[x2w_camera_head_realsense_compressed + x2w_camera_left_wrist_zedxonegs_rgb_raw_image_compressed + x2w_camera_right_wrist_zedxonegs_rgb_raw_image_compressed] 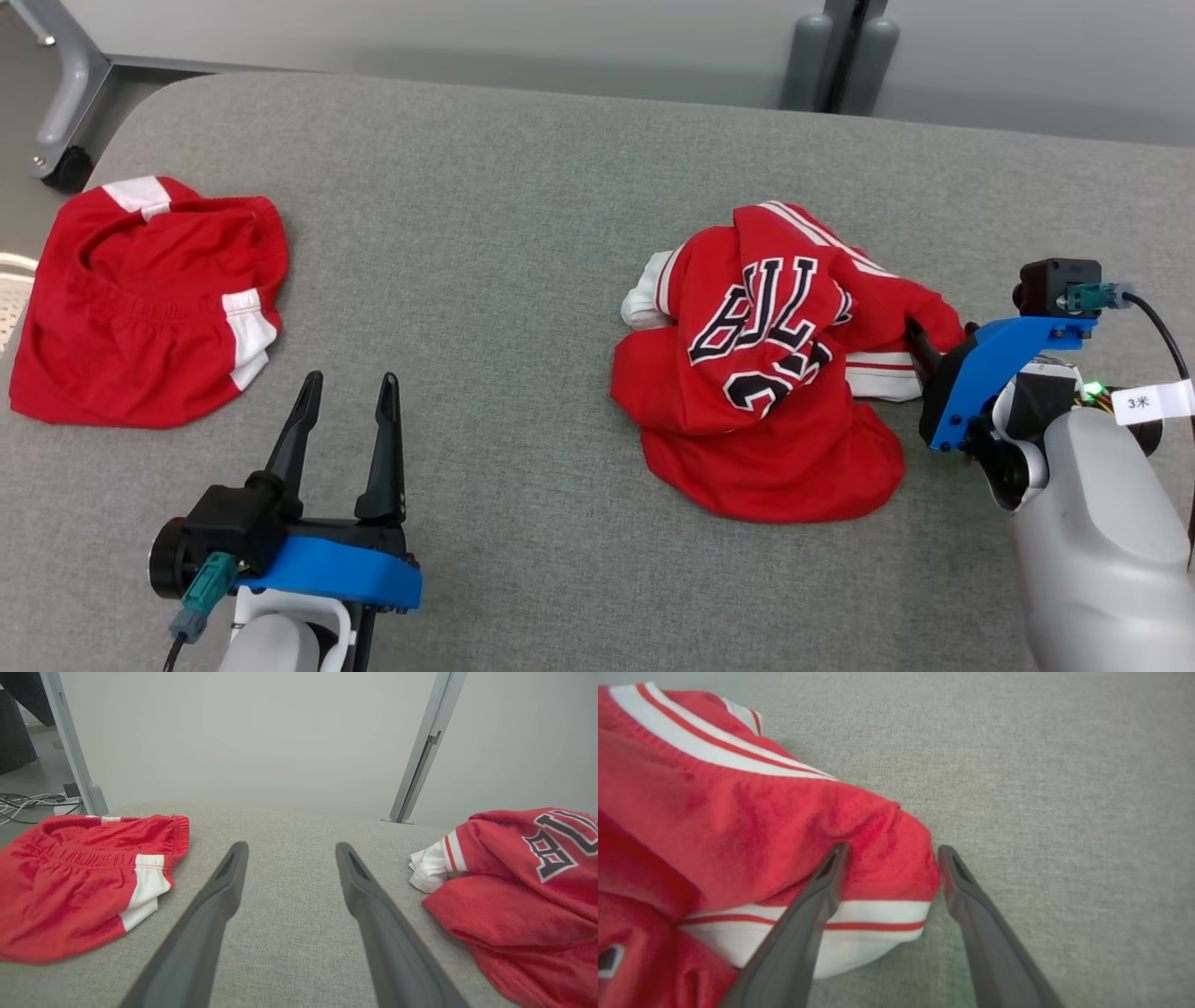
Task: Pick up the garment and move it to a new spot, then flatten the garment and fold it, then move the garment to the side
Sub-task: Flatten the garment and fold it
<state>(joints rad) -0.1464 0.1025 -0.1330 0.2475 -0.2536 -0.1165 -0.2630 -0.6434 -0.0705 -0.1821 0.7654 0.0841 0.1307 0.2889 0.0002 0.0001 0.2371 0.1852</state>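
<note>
The garment (766,373) is a crumpled red jersey with white-striped trim and dark lettering, lying right of centre on the grey table. It also shows at the right of the left wrist view as the jersey (514,896). My right gripper (924,350) is at its right edge. In the right wrist view that gripper (893,854) stands open, with a red fold of the jersey (714,826) between the fingers and the left fingertip (836,858) against the cloth. My left gripper (350,383) is open over bare table at the lower left, nothing between the fingers of that gripper (290,848).
Red shorts (140,299) with white side patches lie bunched at the table's left end, also seen as the shorts (70,886). The grey cloth table (523,233) ends at a rounded far edge. Behind it stand a wheeled frame leg (65,121) and a grey post (840,56).
</note>
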